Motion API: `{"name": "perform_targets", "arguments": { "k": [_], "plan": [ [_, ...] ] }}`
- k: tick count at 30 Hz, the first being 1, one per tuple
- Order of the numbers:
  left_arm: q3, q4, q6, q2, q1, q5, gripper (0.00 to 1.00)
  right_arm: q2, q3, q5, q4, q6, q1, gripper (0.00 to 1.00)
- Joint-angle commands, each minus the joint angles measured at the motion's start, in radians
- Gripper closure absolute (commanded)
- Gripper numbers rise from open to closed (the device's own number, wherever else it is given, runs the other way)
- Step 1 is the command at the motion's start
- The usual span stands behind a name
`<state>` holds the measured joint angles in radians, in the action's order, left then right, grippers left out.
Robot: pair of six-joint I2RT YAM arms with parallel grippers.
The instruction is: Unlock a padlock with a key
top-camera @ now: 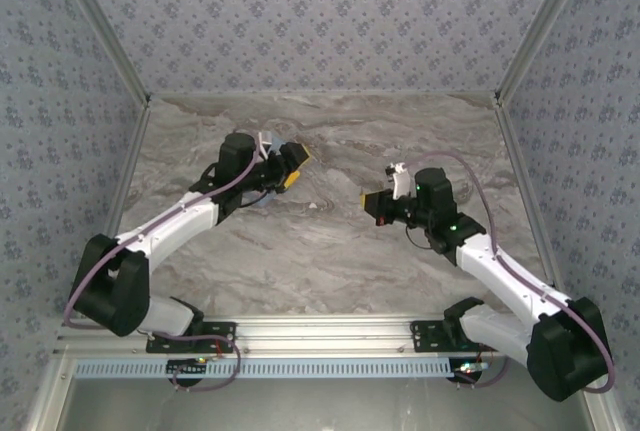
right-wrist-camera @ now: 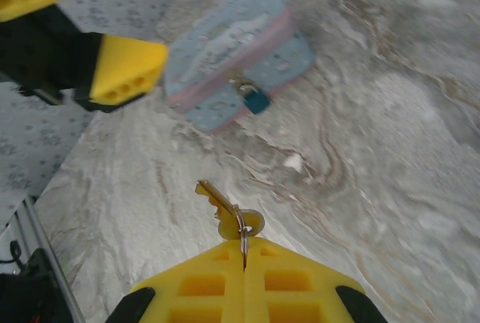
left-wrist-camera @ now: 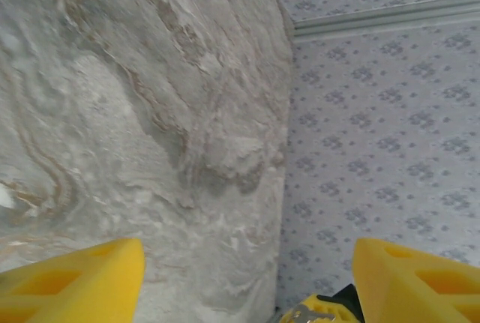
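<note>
Top view: left hand [top-camera: 293, 167] is out over the left-centre of the bench [top-camera: 330, 261], yellow fingers pointing right. Right hand [top-camera: 376, 206] faces it from the right side, pointing left, well apart from it. Too small here to judge either hand's opening.

Left wrist: the two yellow fingers [left-wrist-camera: 75, 282] sit at the bottom corners of the frame, wide apart with nothing between them. Left hand is open and empty, touching nothing. Past the fingers there's marble bench and the patterned wall [left-wrist-camera: 375, 128].

Right wrist: right hand [right-wrist-camera: 244, 252] has its fingers pressed together, clamped on the key's ring. The blade sticks out ahead, angled up-left. A thin key ring [right-wrist-camera: 251, 222] sits right at the pinch line.

Ahead of the key, a light-blue tin [right-wrist-camera: 232, 49] lies on the bench. The teal padlock [right-wrist-camera: 256, 100] hangs at the clasp on the tin's near face. The frame is blurred, so I can't tell the shackle's state. Key tip and padlock are apart, with bare bench between them.

The left hand shows at upper left, fingers spread, its lower fingertip [right-wrist-camera: 131, 68] just beside the tin's left end. Can't tell if it touches.
</note>
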<state>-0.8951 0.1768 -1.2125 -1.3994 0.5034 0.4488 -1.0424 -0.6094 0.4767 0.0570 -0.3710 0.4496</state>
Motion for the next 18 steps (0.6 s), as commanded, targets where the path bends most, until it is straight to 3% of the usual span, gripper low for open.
{"name": "perform_targets", "arguments": {
  "k": [1,7,18],
  "plan": [
    [-0.032,0.101,-0.062,-0.006,0.025,0.073,0.3,-0.028,-0.053,0.062,0.084,0.078,0.022,1.0],
    [-0.057,0.104,-0.035,-0.022,0.049,0.117,0.38,-0.091,-0.125,0.046,0.011,0.17,0.042,1.0],
    [-0.135,-0.044,0.177,-0.045,0.125,0.114,0.49,-0.191,-0.217,-0.021,-0.065,0.187,0.086,1.0]
  ]
}}
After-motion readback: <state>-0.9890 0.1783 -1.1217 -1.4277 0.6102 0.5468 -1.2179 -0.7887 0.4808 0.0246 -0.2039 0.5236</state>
